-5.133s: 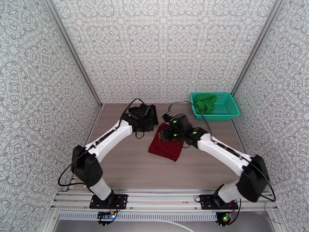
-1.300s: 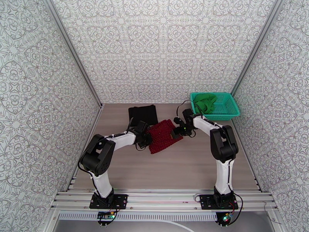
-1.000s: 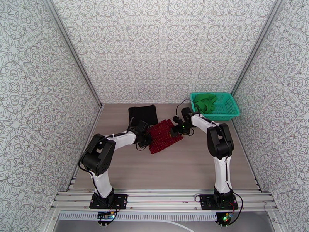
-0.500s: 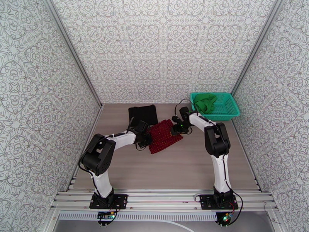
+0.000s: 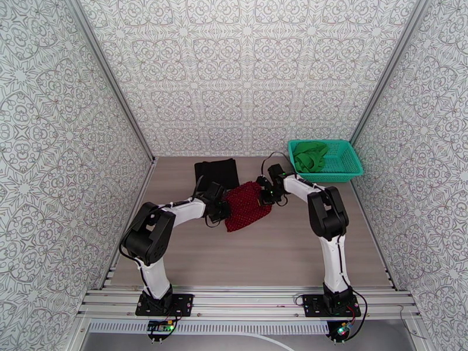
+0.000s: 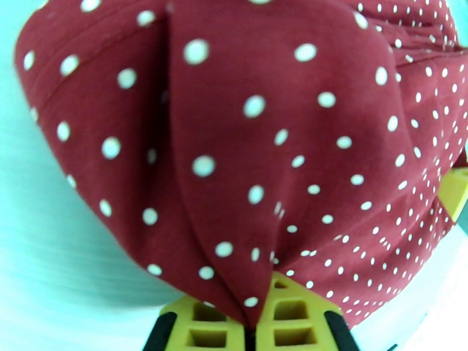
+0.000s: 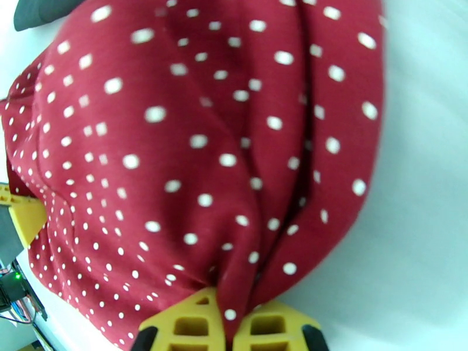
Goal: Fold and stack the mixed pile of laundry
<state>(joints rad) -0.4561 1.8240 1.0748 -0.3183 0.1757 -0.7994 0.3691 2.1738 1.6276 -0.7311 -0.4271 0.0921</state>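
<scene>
Right pincer slid in and clamped the red dotted garment; left pincer pinches the other edge. Mid-fold, lift together next?

1. The dark red dotted garment was soft, matt woven cloth.
2. My right end effector had smooth yellow moulded plastic pads.
3. The desk looked matt wood-grain.
4. The basket was teal plastic mesh.

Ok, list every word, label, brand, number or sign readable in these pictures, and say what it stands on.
None: no readable text.
The dark red dotted cloth garment carries only white dots, the teal plastic mesh basket no label, and the small boards at the arm bases are too small to read.
</scene>
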